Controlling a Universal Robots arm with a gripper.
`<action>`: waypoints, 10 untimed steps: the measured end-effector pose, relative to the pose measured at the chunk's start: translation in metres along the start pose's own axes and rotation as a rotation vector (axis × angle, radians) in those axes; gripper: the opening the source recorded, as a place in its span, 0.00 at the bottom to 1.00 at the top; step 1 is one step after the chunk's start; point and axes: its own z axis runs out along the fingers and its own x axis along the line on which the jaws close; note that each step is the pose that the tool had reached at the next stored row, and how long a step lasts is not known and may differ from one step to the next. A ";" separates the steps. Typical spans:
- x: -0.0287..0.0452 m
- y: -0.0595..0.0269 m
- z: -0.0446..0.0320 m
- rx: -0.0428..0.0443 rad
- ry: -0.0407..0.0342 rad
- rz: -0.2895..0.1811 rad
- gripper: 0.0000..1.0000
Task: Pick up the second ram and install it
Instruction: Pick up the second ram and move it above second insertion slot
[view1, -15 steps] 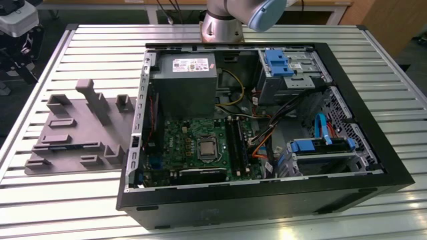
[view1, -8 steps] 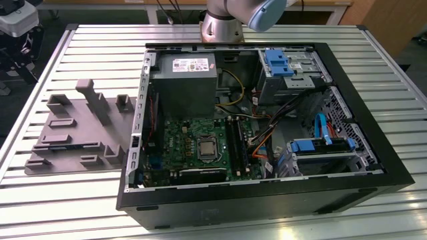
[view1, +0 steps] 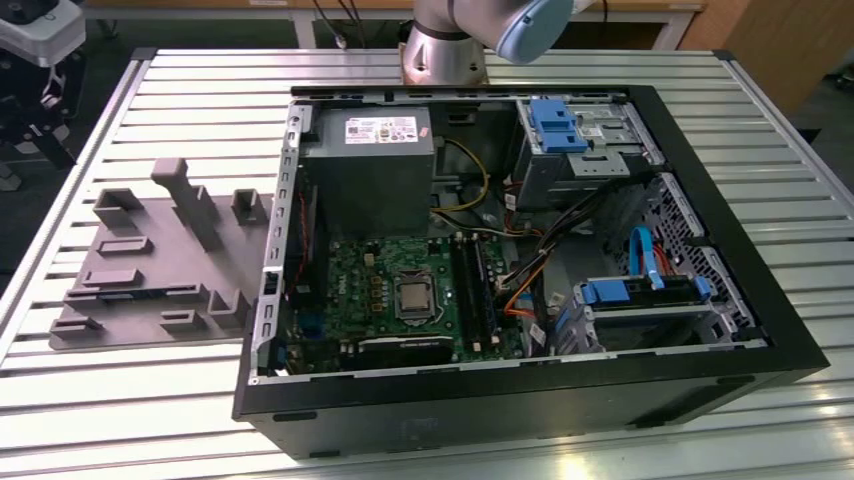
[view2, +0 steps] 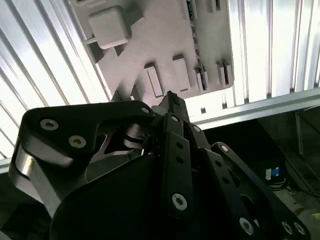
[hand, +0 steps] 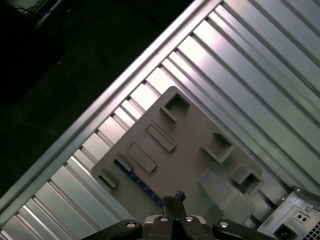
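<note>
the hand (hand: 175, 199) hung over the grey holder (hand: 200, 150). as far as i could make out in both wrist views, its two fingers were drawn together with nothing between them. close by its tip in the first wrist view ran the second ram (hand: 135, 177), a thin dark blue strip standing on edge in a long slot of the holder, beside a couple of raised rectangular blocks. the hand looked to be above it and apart from it, not touching.

the holder lay flat on the slatted metal counter (view1: 174, 400), on the exterior view's left, just beside the open computer case (view1: 534, 400). inside the case the green motherboard (view1: 354, 280) sat toward the near side. its silver square chip (view1: 416, 300) was in the middle, and the long black memory slots (view1: 470, 285) ran near to far just to the exterior view's right of that chip. whether one of those slots already carried a stick i couldn't tell. the arm (view1: 447, 40) rose from its base at the far edge of the counter, behind the case.

to my eye the job was at its very start. the ram had not been picked up and sat in its slot in the holder, well apart from the memory slots. the pick-up, the carry across to the case and the seating in a slot were all left to do.
</note>
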 end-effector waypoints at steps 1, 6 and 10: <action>0.0000 0.0000 0.0001 -0.0001 0.0004 -0.019 0.11; 0.0000 0.0000 0.0008 -0.0006 0.0023 -0.109 0.11; 0.0000 -0.0001 0.0015 -0.0009 0.0038 -0.183 0.11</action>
